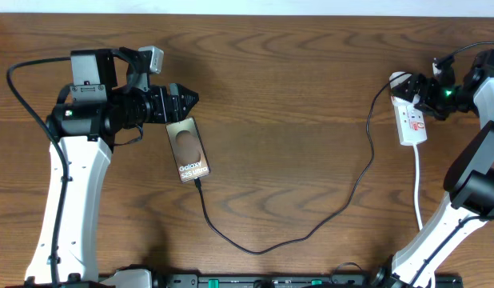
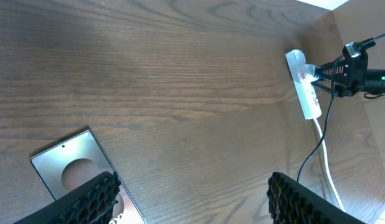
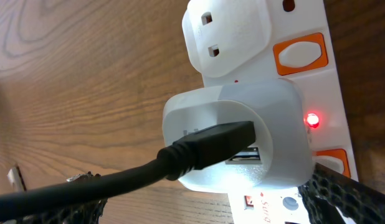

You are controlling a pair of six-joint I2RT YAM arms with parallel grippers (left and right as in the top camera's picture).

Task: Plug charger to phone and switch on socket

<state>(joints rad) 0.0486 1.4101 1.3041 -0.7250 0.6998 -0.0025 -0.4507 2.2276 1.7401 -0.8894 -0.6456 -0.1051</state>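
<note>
The left gripper stands wide open and holds nothing. In the left wrist view its two black ribbed fingers are far apart at the bottom edge. One of them reaches over the near part of the flat brown rectangular phone, which has white "Galaxy S25 Ultra" lettering. From above, the gripper is high over the upper short edge of the phone, and does not touch it. The phone lies flat on the brown wooden table, a little tilted, left of the middle.

The right gripper is also open, with nothing clamped. In the right wrist view its meshed black fingers show at the lower corners, on either side of the white rounded adapter. I cannot tell if one pad touches it.

The adapter sits plugged into the small white oblong socket strip at the far right of the table. Beside it a small red lamp glows, and an orange rocker switch is above it.

The long thin black cable enters the front of the adapter. It runs in a wide loop over the table to the lower short edge of the phone, where its plug tip meets the phone. A white lead goes from the strip toward the near edge.
</note>
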